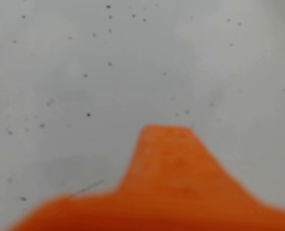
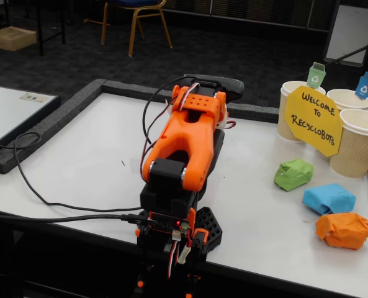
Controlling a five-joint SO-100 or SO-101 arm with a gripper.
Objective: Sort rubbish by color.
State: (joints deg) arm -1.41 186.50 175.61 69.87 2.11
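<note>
Fixed view: the orange arm sits folded over its black base, which stands at the near edge of the white bench. The jaws are hidden behind the folded arm in this view. In the wrist view one blurred orange finger rises from the bottom edge over bare, speckled bench surface. Its partner is out of sight, so whether the jaws are open or closed cannot be told; nothing shows in their grip.

The three lumps lie on the right part of the bench, well apart from the arm. The green lump is farthest back, the blue lump is in front of it and to the right, and the orange lump is nearest the front edge. Blue and orange lie just beside each other.

Behind the lumps, at the far right corner, stand three cups with small coloured flags, and the yellow sign leans in front of them.

A dark raised border runs along the left and far edges of the bench. The left and middle bench surface is open. Black cables cross the near left edge to the base.
</note>
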